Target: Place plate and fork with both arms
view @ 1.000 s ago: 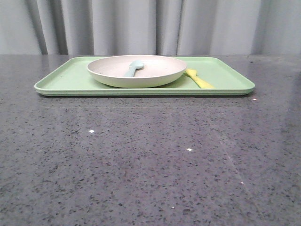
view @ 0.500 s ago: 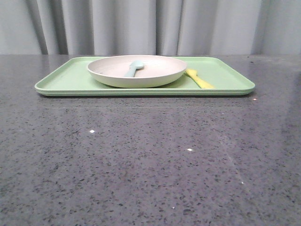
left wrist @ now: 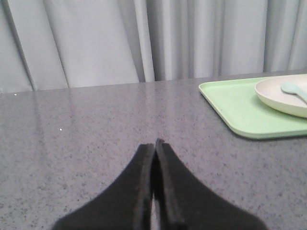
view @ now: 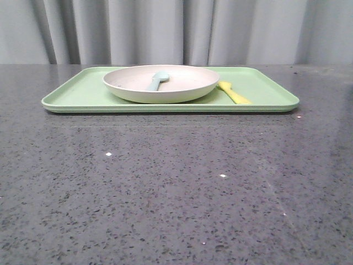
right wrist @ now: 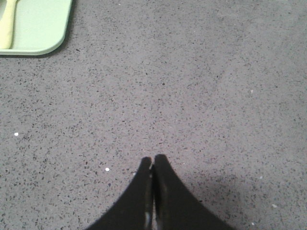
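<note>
Right wrist view: fork (right wrist: 6, 24) on tray (right wrist: 43, 33), well apart from closed right end effector (right wrist: 152, 165).

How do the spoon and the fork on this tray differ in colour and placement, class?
The spoon is light blue; the fork is yellow. The spoon lies inside the plate; the fork lies on the green tray, to the plate's right. Both are small, lie flat, and neither is held.

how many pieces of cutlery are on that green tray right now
2. A light blue plastic spoon lies inside the round pinkish-cream plate; a small yellow plastic fork lies on the light green rectangular tray, right of the plate. The plate could hide more.
</note>
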Available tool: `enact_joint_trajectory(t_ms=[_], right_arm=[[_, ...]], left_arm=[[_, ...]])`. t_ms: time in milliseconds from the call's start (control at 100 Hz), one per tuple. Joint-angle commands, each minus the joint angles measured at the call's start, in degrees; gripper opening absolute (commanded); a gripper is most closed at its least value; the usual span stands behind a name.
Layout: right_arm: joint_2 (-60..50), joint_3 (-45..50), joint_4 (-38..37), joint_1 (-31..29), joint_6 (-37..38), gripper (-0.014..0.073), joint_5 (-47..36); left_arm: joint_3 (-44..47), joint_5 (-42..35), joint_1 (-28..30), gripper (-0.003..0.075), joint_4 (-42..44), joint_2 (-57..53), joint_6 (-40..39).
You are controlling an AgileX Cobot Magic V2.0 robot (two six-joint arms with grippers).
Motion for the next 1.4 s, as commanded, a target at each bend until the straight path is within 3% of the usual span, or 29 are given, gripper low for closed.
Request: enact_joint_trajectory(t_ms=[0, 210, 1390], right_arm=[[0.26, -1.31, -1.85, -0.42, -0.60, -0.0120, -3.67], [0.26, -1.31, -1.85, -0.42, -0.60, -0.0120, -3.61], [0.26, -1.16, -1.88, -0.42, -0.60, -0.0120, -3.60]], left_arm=[[-0.09, -5.37, -1.42, -0.0020, 0.74, -1.74, -0.61], [0.99, -5.34, -3.95, -0.0020, 1.76, -1.74, -0.61], [0.99, -6.76, -3.95, -0.0020, 1.76, -1.74, -0.61]])
